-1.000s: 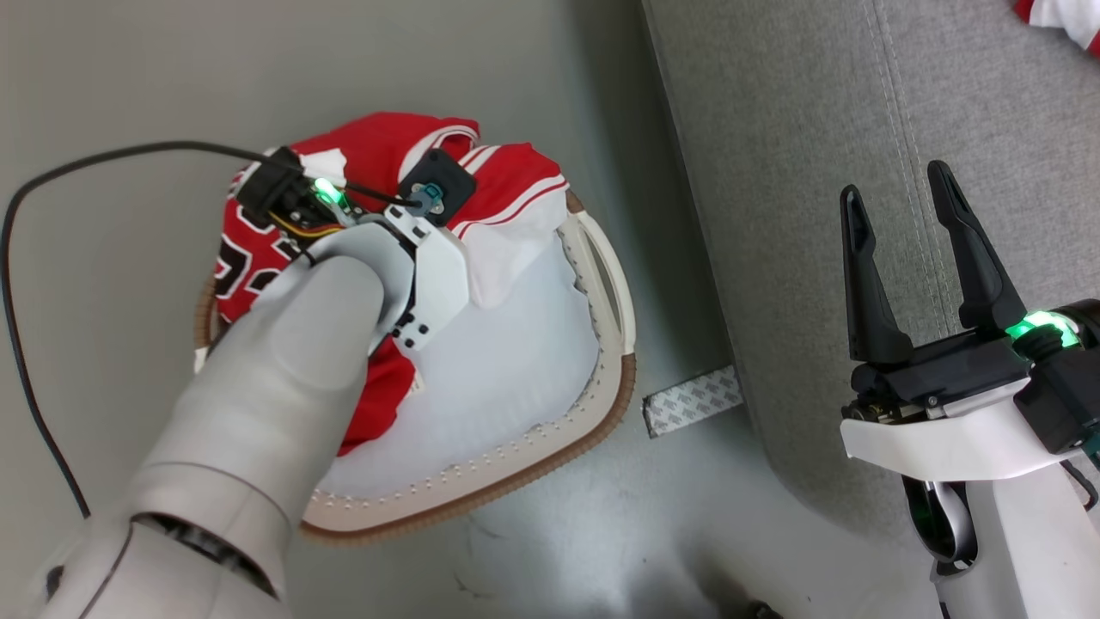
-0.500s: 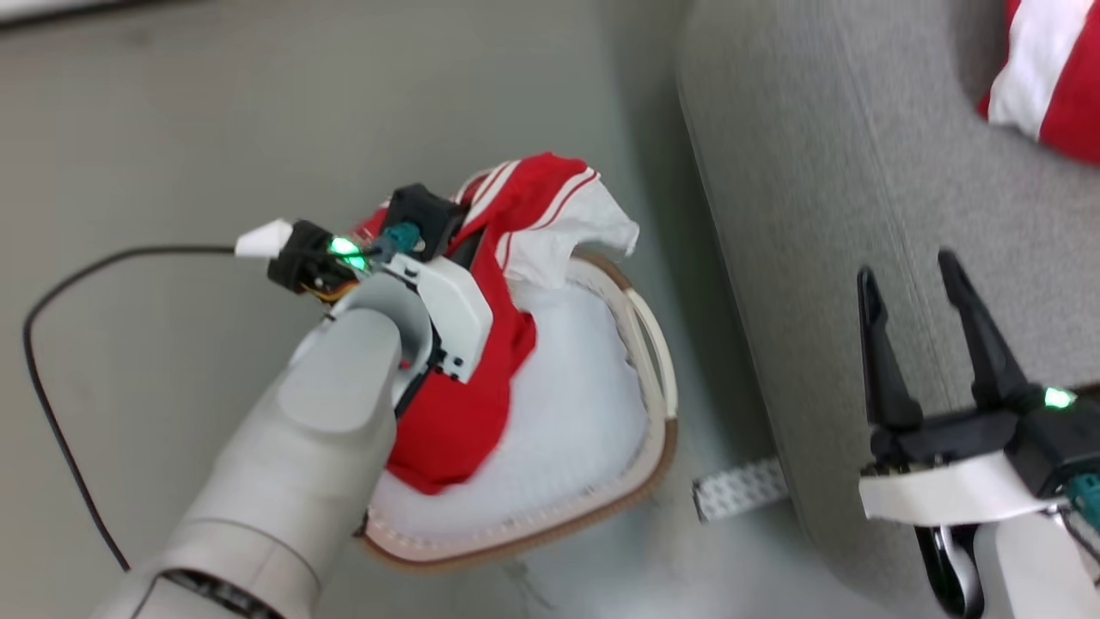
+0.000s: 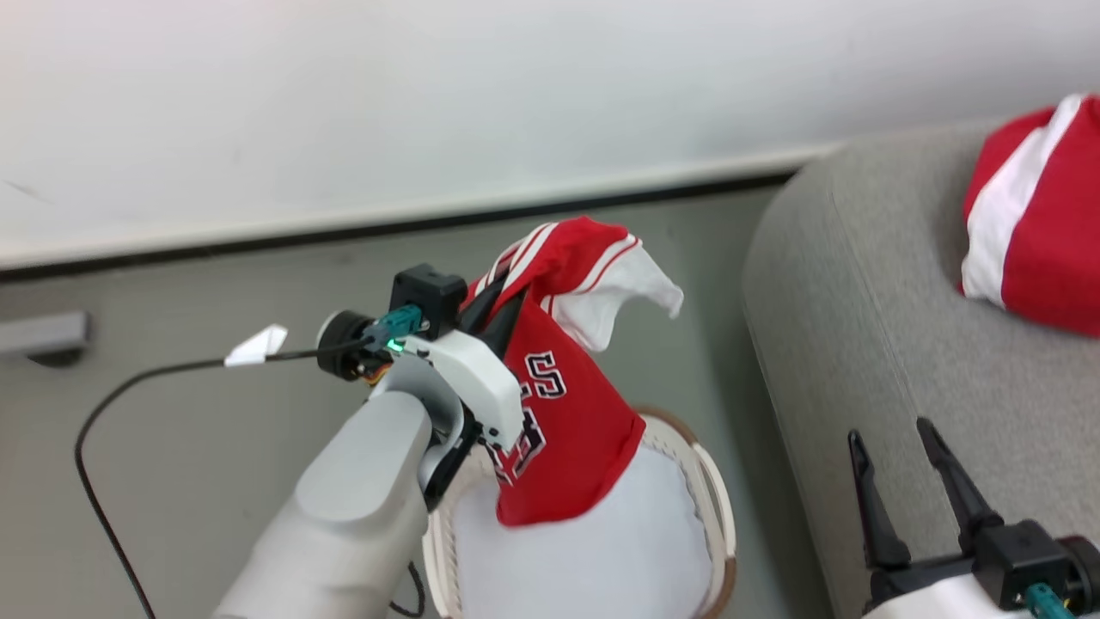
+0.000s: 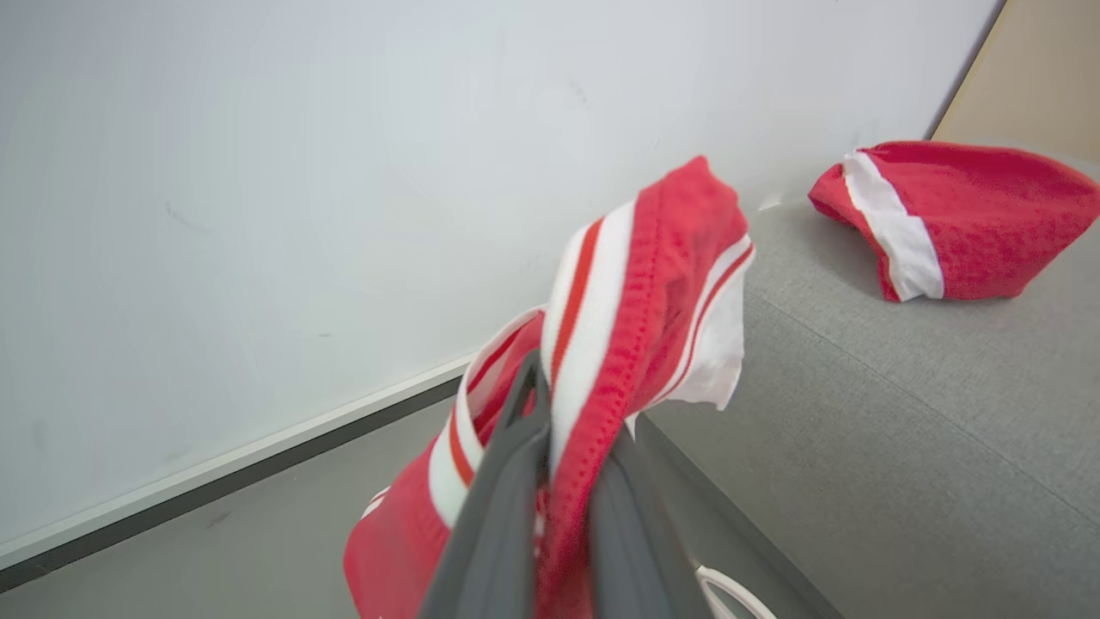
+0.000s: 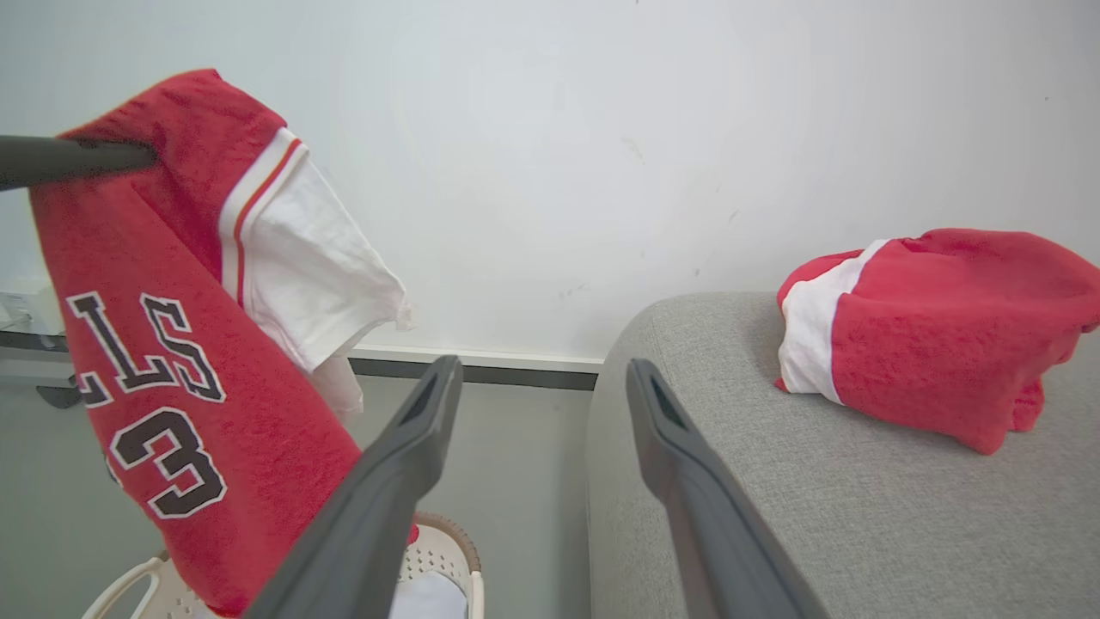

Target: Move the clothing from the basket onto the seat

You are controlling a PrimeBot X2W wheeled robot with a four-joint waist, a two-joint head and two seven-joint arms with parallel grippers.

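Note:
A red jersey point(image 3: 576, 430) with white trim and black-and-white letters hangs above the white basket point(image 3: 718, 516). My left gripper point(image 3: 491, 303) is shut on the jersey's striped upper edge point(image 4: 653, 258). In the left wrist view the cloth drapes over its fingers point(image 4: 507, 481). The jersey's lower hem dangles just over the basket's pale pad point(image 3: 601, 550). A second red garment point(image 3: 1040, 223) with a white band lies on the grey seat point(image 3: 859, 344). My right gripper point(image 3: 891, 434) stands open beside the seat's rounded arm, holding nothing, its fingers point(image 5: 412, 447) wide apart.
A white wall with a dark baseboard point(image 3: 516, 219) runs behind the basket. A black cable point(image 3: 94, 413) loops over the grey floor at left. A grey object point(image 3: 43, 331) sits by the wall at far left. The seat's arm rises just right of the basket.
The head camera has tilted up toward the wall. My left gripper has lifted the jersey out of the basket, and it now hangs free. The right gripper stays open.

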